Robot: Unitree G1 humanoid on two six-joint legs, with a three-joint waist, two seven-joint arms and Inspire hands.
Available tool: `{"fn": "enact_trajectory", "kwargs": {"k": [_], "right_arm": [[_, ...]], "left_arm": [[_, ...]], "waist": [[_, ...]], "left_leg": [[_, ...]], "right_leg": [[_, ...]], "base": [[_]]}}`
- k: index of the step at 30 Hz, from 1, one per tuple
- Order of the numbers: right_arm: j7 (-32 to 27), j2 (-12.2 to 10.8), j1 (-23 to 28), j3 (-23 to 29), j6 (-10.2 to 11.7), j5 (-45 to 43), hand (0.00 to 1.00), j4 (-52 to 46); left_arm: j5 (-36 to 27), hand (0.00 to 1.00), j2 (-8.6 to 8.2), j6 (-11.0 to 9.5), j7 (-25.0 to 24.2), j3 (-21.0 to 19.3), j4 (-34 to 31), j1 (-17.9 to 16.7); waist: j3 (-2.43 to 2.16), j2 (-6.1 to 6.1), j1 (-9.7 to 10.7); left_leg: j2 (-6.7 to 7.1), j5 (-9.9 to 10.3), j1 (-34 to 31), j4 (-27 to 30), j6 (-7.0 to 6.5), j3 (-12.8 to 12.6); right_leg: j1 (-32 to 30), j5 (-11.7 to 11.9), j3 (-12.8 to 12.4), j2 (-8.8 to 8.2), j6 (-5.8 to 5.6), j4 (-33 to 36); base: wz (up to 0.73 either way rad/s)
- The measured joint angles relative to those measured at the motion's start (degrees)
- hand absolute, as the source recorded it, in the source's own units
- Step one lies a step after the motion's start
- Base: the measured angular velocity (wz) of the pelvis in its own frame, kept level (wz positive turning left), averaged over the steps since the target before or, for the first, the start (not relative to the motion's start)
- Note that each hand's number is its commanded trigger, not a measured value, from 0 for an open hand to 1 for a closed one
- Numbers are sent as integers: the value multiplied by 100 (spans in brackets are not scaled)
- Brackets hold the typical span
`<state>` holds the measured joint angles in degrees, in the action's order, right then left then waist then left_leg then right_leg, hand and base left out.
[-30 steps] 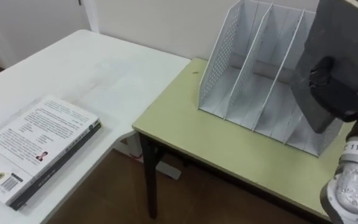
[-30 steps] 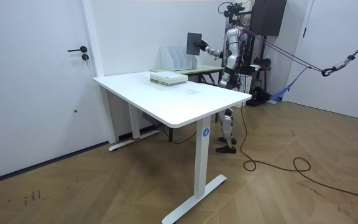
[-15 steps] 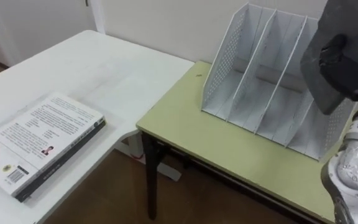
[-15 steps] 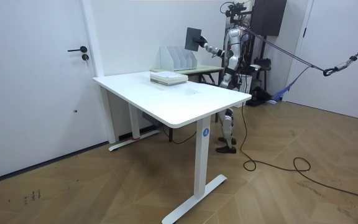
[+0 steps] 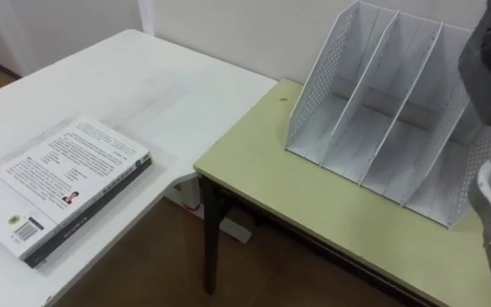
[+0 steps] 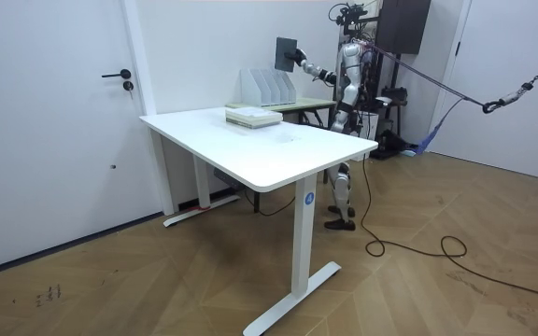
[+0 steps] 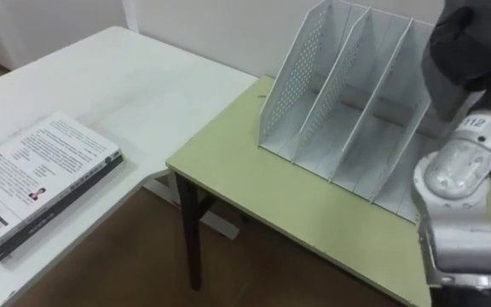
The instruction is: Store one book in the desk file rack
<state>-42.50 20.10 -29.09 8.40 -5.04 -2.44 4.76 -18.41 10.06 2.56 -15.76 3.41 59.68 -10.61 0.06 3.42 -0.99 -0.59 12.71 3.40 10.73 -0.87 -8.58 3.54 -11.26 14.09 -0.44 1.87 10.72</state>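
Note:
My right hand is shut on a dark grey book, which it holds upright in the air above the right end of the white mesh file rack. The rack has four slots, none with anything in it, and stands on a small green table. The room view has the book raised above the rack on my outstretched right arm. I stand at the green table. My left hand hangs low beside my body.
A large white desk adjoins the green table on the left. A stack of white-covered books lies on it near the front. A wall runs close behind the rack. There is no gap between the two tables.
My right hand has lifted the dark book higher above the rack. The eye view has shifted a little, and the rack and the book stack have not moved.

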Motion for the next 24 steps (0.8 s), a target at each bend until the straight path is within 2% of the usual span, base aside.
{"fn": "enact_trajectory", "kwargs": {"k": [1, 4, 6, 11, 15, 24], "right_arm": [[6, 65, -103, -5, 0, 0, 100, 141], [20, 212, -256, -40, -74, 24, 100, 466], [128, 232, -421, -42, -299, 43, 100, 580], [301, 340, -660, -101, -408, 339, 100, 822], [427, 396, -984, -93, -612, 472, 100, 1290], [623, 622, -1169, -97, -831, 633, 100, 1770]], "left_arm": [[2, 0, 10, 6, 13, 9, 1, 0], [2, 0, 32, 52, 41, 29, -24, 3], [10, 0, 65, 121, 31, 44, -37, 27], [63, 0, 136, 239, 32, 124, -177, 30], [63, 0, 167, 316, 35, 115, -241, 7], [63, 0, 182, 465, 51, 60, -315, 4]], "waist": [[-1, 15, 62], [-13, 34, 55], [-20, 38, 61], [-36, 76, 52], [-54, 106, 56], [-66, 123, 48]], "left_leg": [[7, 0, 11, 1, 0, 43], [14, -1, 9, 3, -1, 80], [28, -17, -38, 5, -14, 83], [39, -46, -77, 3, -23, 91], [44, -52, -98, 7, -31, 107], [45, -56, -123, 14, -26, 160]], "right_leg": [[34, 0, 40, -5, 0, -10], [37, 0, 37, -10, 0, -9], [-15, 0, 41, -24, 0, -1], [-49, 2, 60, -35, -2, 11], [-52, 4, 100, -46, -4, 12], [-59, 4, 163, -47, -4, 3]], "base": [[12], [5], [-4], [0], [3], [2]]}}
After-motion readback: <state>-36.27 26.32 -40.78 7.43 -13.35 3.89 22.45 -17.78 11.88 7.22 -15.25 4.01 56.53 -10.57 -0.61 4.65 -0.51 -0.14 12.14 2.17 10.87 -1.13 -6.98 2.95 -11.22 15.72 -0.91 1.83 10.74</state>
